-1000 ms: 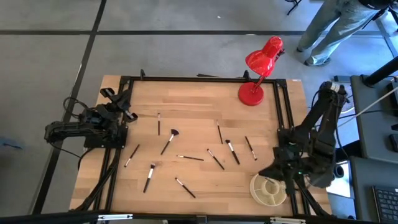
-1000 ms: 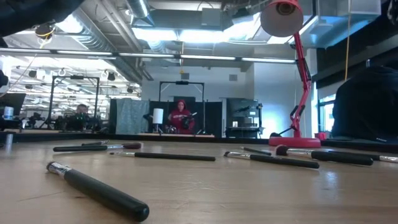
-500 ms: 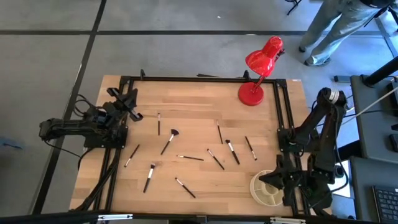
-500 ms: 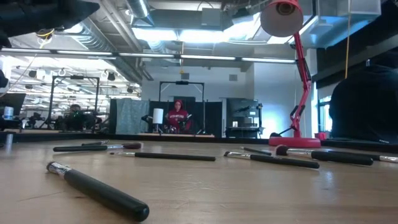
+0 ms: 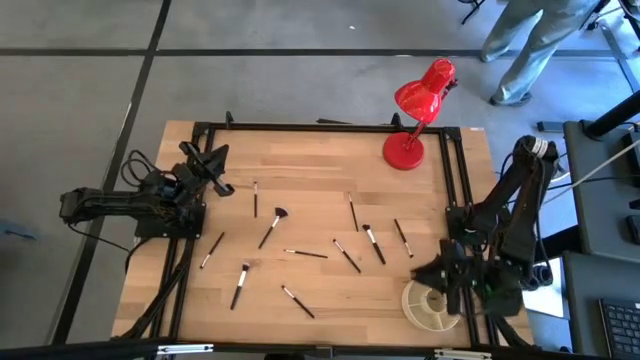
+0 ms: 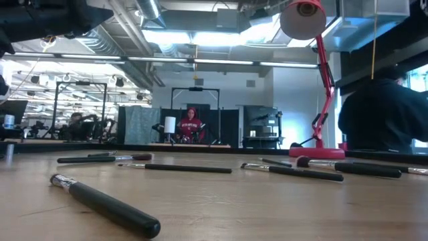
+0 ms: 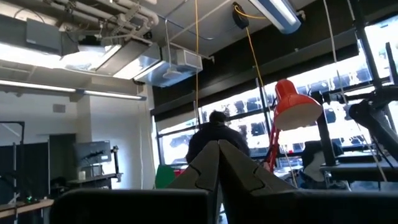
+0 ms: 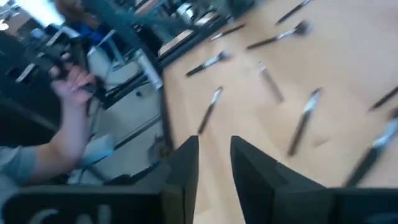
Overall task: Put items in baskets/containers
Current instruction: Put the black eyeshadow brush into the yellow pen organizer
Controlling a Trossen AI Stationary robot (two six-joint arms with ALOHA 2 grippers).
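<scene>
Several thin dark makeup brushes lie flat and scattered on the wooden table; the fan-headed one is left of centre. In the low view one brush lies close, with others behind it. The cream divided dish stands at the near right corner, partly under my right arm. My right gripper hovers just beyond the dish's far rim, open, facing the brushes. My left gripper is raised near the table's far left, shut, and holds nothing.
A red desk lamp stands at the far right corner, its round base on the table. A black frame rail borders the table. A person stands beyond the far right corner; another person's hand shows beside the table.
My left gripper has shifted slightly inward from the table's left edge toward its centre. My right arm dipped toward the near edge over the dish, then came back up with its gripper by the dish's far rim. The brushes and dish have stayed put.
</scene>
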